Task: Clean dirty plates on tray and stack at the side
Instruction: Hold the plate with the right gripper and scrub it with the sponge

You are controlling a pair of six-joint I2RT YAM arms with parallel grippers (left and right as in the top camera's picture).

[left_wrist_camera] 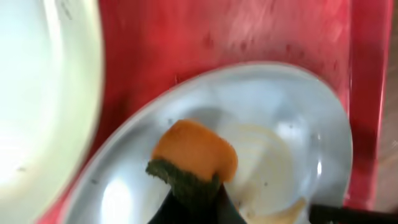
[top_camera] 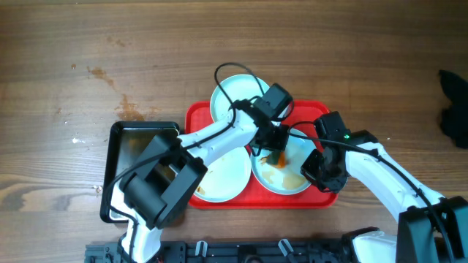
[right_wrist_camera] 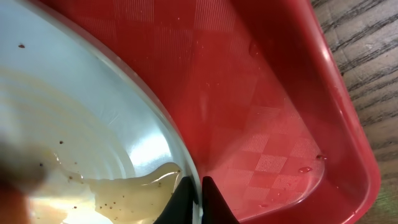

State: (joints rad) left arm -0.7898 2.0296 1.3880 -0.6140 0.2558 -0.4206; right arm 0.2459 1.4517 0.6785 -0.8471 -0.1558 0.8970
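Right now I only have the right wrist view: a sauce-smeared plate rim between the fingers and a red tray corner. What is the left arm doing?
Observer: The left end effector holds an orange-and-green sponge over the middle of that same right plate.
Operator: How many plates in all?
Observer: Three on the red tray: that one, a left plate and a back plate that reaches past the far rim.
Operator: Anything beside the tray?
Observer: A black tray lies on the table to its left.
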